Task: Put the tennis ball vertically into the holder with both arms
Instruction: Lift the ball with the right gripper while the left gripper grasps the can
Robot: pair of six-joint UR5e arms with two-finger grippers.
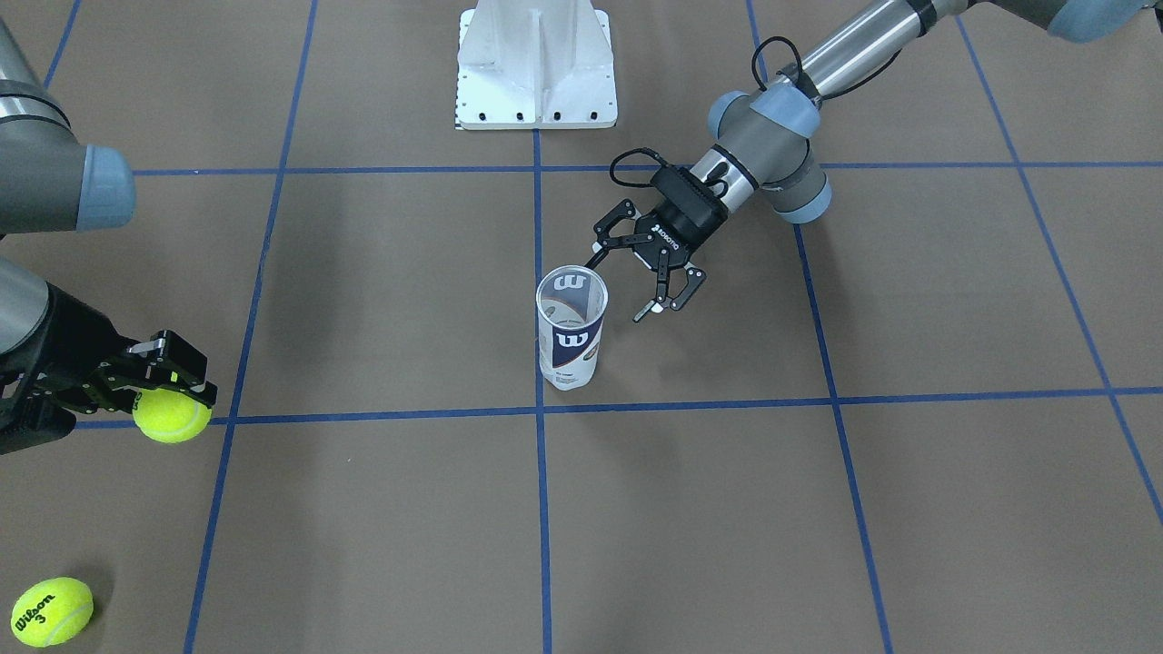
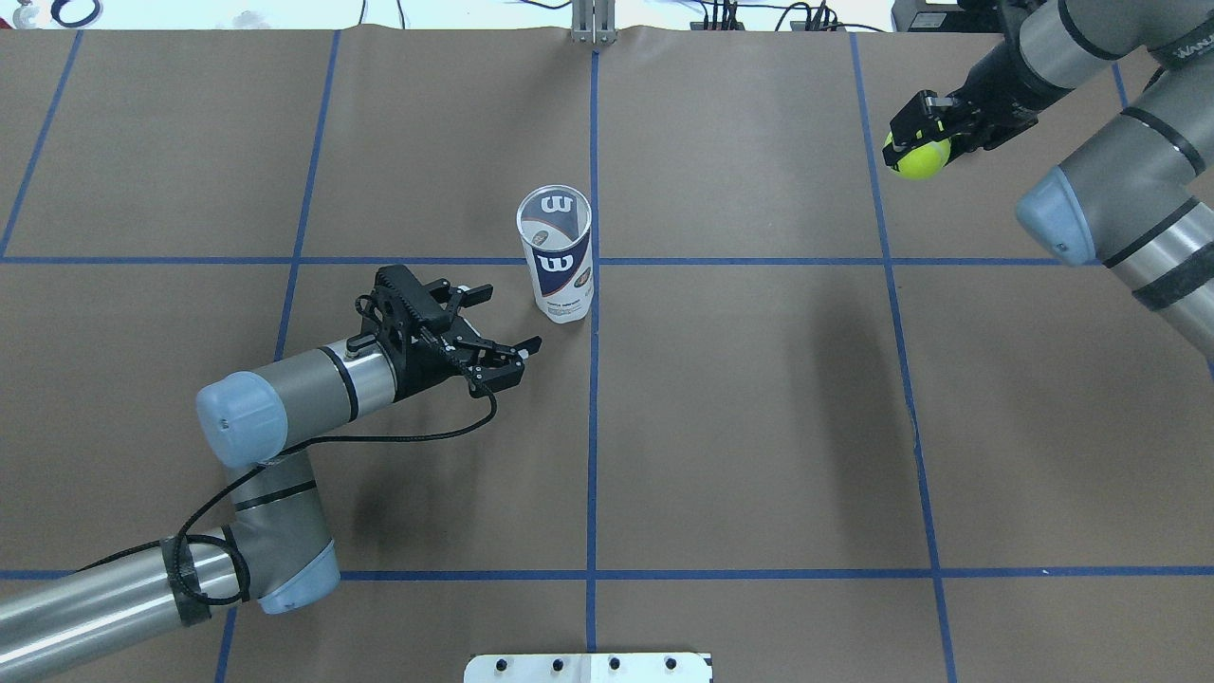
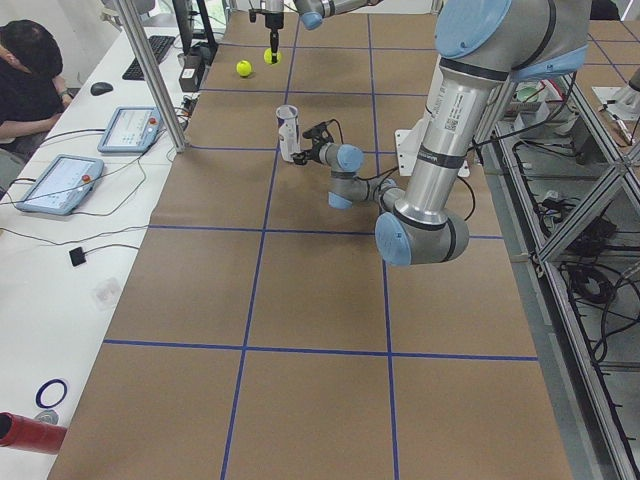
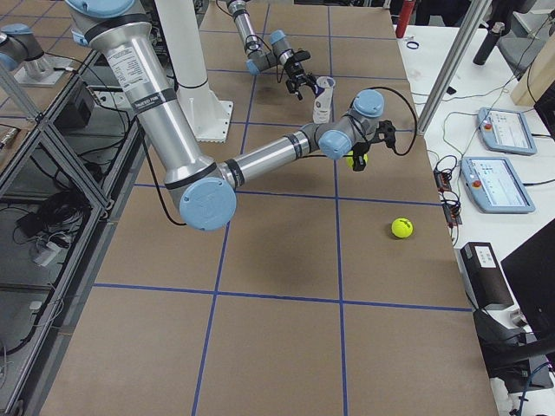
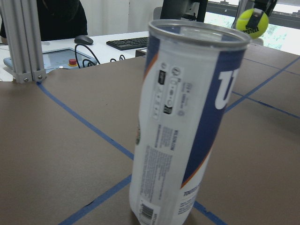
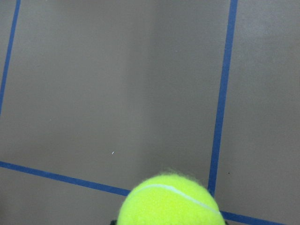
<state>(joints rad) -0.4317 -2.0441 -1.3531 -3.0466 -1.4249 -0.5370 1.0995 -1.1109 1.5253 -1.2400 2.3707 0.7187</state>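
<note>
With jaws of the left gripper (image 2: pixel 512 316) spread beside the unheld centre-frame holder (image 2: pixel 555 251), the tennis ball (image 2: pixel 918 161), pinched in jaws of the right gripper (image 2: pixel 913 144), may topple it.

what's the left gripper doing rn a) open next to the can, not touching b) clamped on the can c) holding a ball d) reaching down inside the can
a: the left gripper is spread open beside the holder, with bare table showing between them; the tennis ball is in the right gripper.

Brown table (image 1: pixel 690 509) (blue tape grid) bears the upright holder (image 1: pixel 571 336), a loose tennis ball (image 1: pixel 52 611), a white base (image 1: pixel 536 73).
</note>
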